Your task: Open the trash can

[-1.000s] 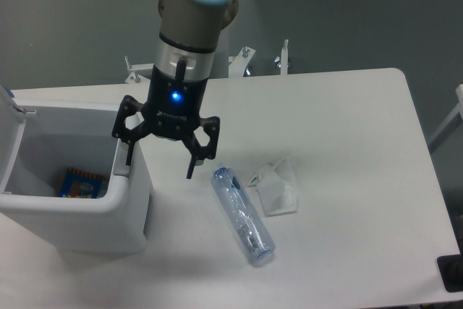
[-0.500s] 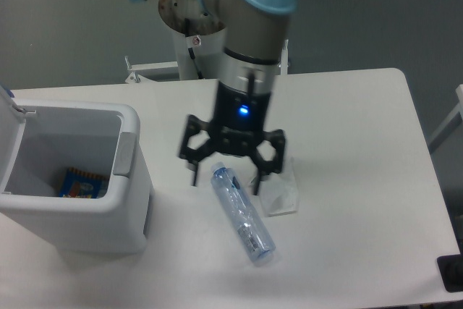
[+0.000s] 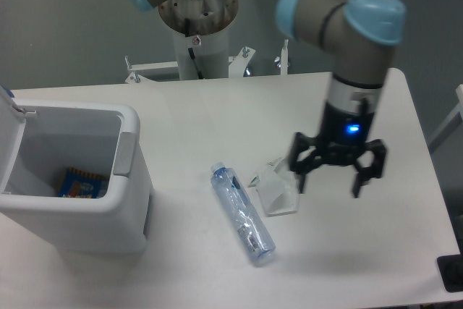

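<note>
The trash can [image 3: 134, 200] stands at the left of the table, a large white boxy bin. Its lid [image 3: 9, 117] is swung up at the far left edge and the inside is exposed. A grey push tab [image 3: 124, 153] sits on its right rim. A blue and orange packet [image 3: 79, 182] lies at the bottom of the bin. My gripper [image 3: 329, 186] hangs over the table's right half, far from the bin, fingers spread open with nothing between them.
A clear plastic bottle [image 3: 242, 215] lies diagonally on the table's middle. A crumpled white wrapper [image 3: 277, 189] rests just right of it, beside my gripper's left finger. The arm's base column [image 3: 197, 34] rises behind the table's far edge.
My gripper has swept from the bin's right rim, over the bottle, to the table's right side. It stays open. Bin, bottle and wrapper have not moved.
</note>
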You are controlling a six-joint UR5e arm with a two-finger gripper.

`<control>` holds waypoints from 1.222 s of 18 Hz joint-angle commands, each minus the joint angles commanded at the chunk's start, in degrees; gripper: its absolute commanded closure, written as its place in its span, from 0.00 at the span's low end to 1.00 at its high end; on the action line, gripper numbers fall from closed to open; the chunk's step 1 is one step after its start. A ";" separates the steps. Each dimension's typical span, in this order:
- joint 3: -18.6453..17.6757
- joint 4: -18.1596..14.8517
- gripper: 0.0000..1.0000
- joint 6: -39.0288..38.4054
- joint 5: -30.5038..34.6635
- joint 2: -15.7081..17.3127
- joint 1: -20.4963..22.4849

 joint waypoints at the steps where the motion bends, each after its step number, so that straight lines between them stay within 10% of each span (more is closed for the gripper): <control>1: 0.70 0.00 0.00 0.97 1.22 -0.88 0.18; 12: 3.35 -11.07 0.00 19.51 24.68 -3.88 -0.61; 22: 6.16 -16.79 0.00 26.73 28.74 -4.49 -1.75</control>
